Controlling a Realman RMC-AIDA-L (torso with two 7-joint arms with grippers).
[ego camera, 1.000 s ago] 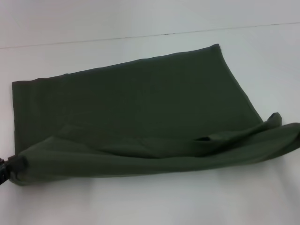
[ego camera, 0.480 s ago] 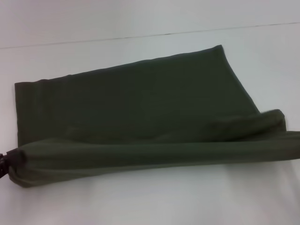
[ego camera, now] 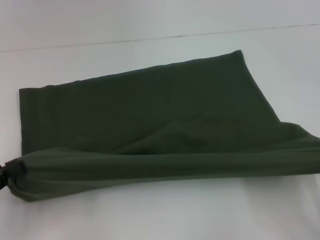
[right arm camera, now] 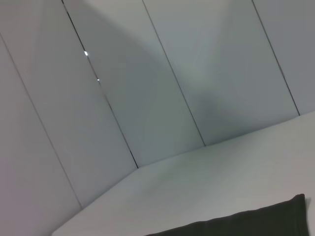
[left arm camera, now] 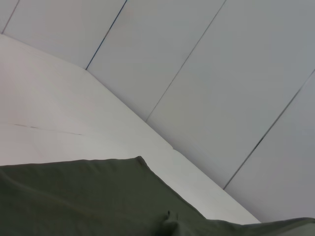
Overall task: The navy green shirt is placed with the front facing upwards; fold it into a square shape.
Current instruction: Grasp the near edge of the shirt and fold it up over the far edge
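One gripper showed in the head view: the left gripper (ego camera: 6, 172), a small dark shape at the left edge of the picture. It was pinched shut on the near left corner of the navy green shirt (ego camera: 150, 125), where the cloth bunched up into a tight point. The right gripper was out of sight past the right edge, so nobody could tell how it stood.

From that pinched corner the near edge of the shirt ran across the picture as a long, thick, lifted fold, all the way to the right edge. The fold looked puffy and rounded, raised off the white table (ego camera: 150, 215), with a dark dip behind it in the middle. Behind the fold the rest of the shirt lay flat on the table, spread out wide. Its far edge slanted, lower on the left side and higher on the right side, and ended in a sharp far corner. No letters showed on the cloth, only plain dark green.

In the left wrist view, the shirt (left arm camera: 98, 196) filled the lower part, with one corner of it pointing toward the wall (left arm camera: 206, 73). In the right wrist view, only a dark strip of the shirt (right arm camera: 246, 221) showed on the table, with the pale panel wall (right arm camera: 147, 73) behind it.
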